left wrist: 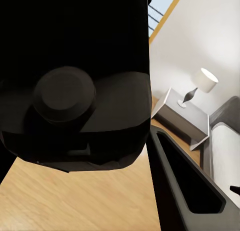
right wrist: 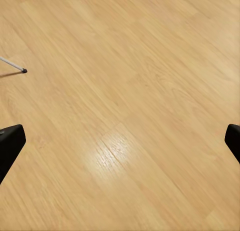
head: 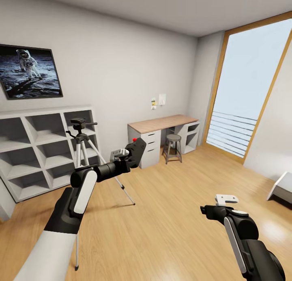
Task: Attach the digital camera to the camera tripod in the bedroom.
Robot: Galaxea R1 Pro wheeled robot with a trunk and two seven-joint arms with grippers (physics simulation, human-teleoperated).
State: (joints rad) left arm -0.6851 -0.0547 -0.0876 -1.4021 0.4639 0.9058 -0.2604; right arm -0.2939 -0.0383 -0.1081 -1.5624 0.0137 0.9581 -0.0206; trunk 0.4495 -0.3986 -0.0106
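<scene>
The left claw gripped the digital camera in mid-air beside the camera tripod — right claw spread wide, holding nothing, above the wood floor.

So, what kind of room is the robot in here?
Probably a bedroom or study. The head view shows a desk with a stool, white cube shelves under an astronaut poster, and a plank floor. The left wrist view shows a nightstand with a lamp.
</scene>
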